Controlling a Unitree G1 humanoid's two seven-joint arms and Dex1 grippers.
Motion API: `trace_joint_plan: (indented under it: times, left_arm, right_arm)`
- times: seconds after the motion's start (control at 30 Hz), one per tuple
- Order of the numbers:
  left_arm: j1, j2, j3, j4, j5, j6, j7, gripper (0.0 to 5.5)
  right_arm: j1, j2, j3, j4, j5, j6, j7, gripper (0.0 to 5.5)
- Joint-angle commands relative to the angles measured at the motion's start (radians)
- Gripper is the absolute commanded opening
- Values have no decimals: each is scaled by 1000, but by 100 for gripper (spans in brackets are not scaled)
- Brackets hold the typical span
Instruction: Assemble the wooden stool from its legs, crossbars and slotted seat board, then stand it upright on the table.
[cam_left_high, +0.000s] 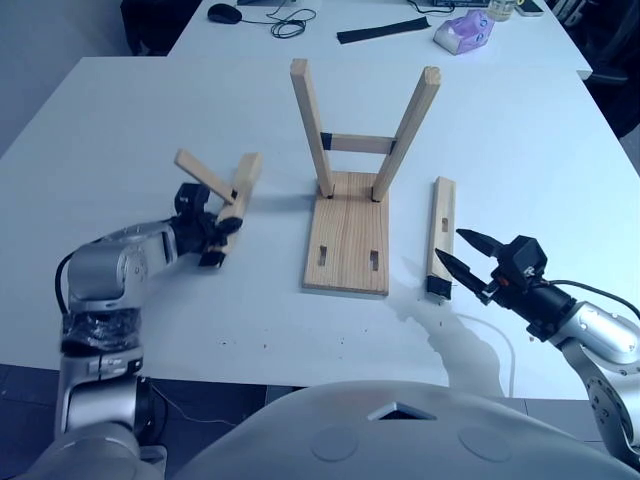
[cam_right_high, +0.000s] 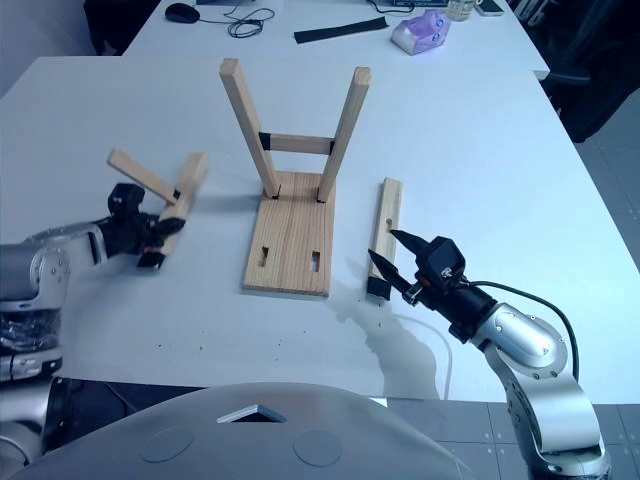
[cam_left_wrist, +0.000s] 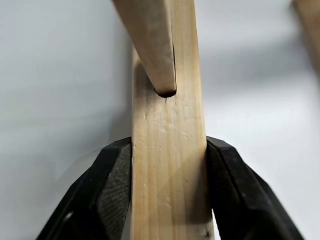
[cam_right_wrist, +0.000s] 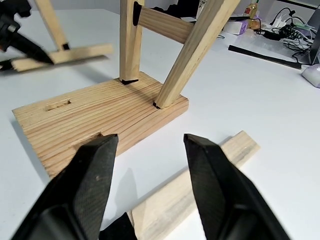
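- A white table fills most of the head view and carries all the stool parts.
- A pale, rectangular wooden seat board lies flat at the centre of the frame, its long side running away from the robot.
- Two square wooden legs, the left leg and the right leg, stand in the board's two far slots and splay apart toward the top.
- A short wooden crossbar joins these legs partway up, with black marks at both joints.
- The two near slots show as open rectangular holes with nothing in them.
- A third, loose wooden leg lies flat on the table just right of the board and parallel to it, with a black tip at its near end.
- The left gripper, at centre left, has its black fingers clenched on both sides of a fourth wooden leg, which tilts up off the table.
- A second short crossbar sits plugged into a hole in that leg and sticks out to the left.
- The right gripper, at lower right, hovers with its fingers spread wide and released over the near end of the loose leg, grasping nothing.
- A second white table along the top edge holds a black mouse, a black strip and a purple pack.
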Motion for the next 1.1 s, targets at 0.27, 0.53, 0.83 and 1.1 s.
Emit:
trace_joint_plan:
  times: [0.27,0.53,0.83,1.1]
  left_arm:
    - [-404,-47,109,103,-8,-312,-1,205]
    - [-646,-86,189,8,-232,-323,-76,205]
    - [-497,-182,18,-296,-459,-265,-197,205]
    - [-263,-129,14,-377,-545,-283,-345,205]
  right_arm:
    - [-108,-50,-91,51,69,36,42,241]
    - [-277,-69,-161,83,269,121,79,241]
    - [-566,-131,-201,231,551,264,151,241]
    - [-800,-262,-156,361,735,450,300,241]
